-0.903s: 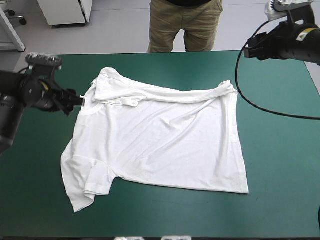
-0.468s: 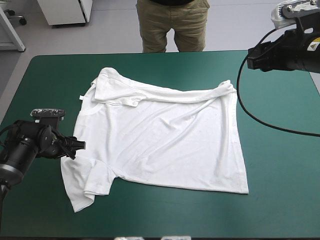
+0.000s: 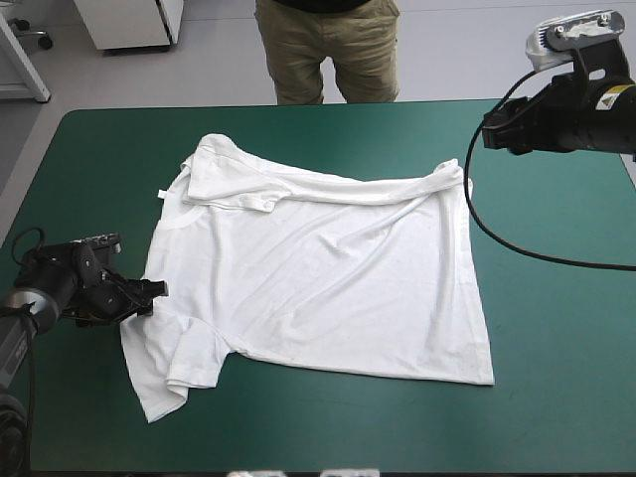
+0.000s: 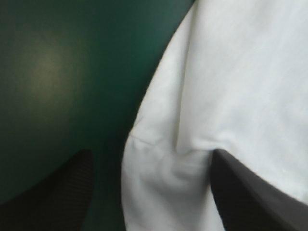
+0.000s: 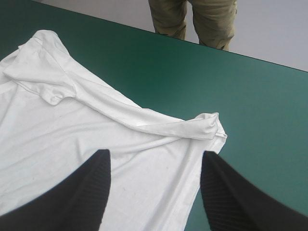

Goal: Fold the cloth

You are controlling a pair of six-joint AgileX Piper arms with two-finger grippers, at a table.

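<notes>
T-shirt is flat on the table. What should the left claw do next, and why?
Probably shut the left gripper on the T-shirt. Its black fingers stand open, with the shirt's edge by the sleeve lying between them, so a pinch looks ready before any fold.

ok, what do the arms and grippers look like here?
Both arms are black and round-bodied. The right arm carries a yellow label near its wrist; the left arm shows none. The left gripper and right gripper each have two broad, fin-shaped black fingers.
</notes>
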